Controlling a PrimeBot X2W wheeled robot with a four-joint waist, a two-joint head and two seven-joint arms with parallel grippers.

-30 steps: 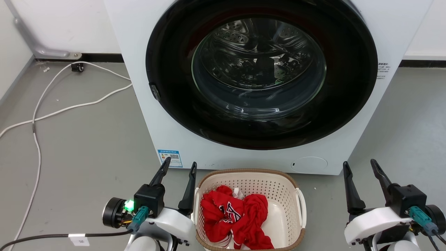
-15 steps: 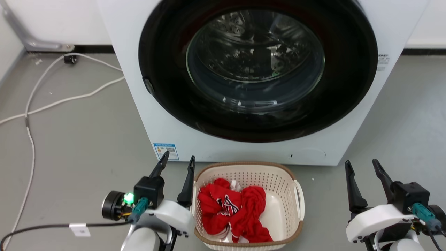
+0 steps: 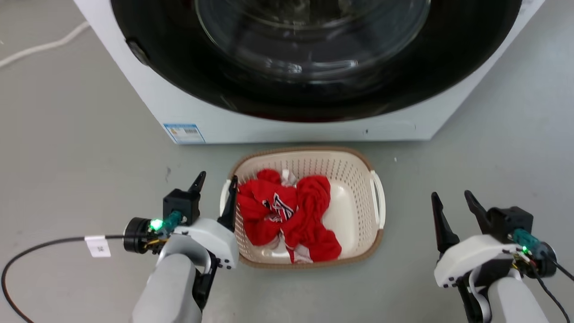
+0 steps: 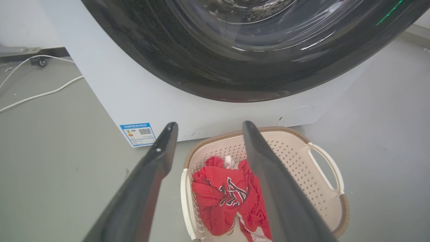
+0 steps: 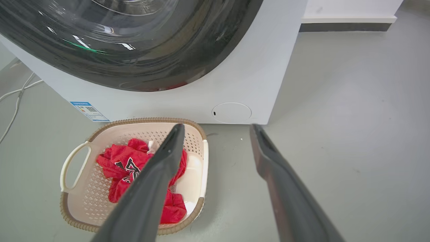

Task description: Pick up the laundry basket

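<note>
Head view, looking down at the floor (image 3: 89, 134) in front of the washer (image 3: 287, 130). The laundry basket (image 3: 345, 172) stands on the floor just before the washer's lower front panel, midway between the two arms, with a crumpled red garment (image 3: 287, 211) lying inside it. The left gripper (image 3: 217, 179) has its fingers apart and holds nothing. Its inner finger lies across the left handle (image 3: 223, 199), a placement that suggests it is lining up to close on that side. The right gripper (image 3: 450, 195), fingers likewise apart and empty, hangs well apart from the right handle (image 3: 380, 197) and would need to move inward before any grasp. The basket's wide shape and its two side handles appear to call for a two-armed lift, one gripper per handle, so that the load rises level and the garment does not spill.
</note>
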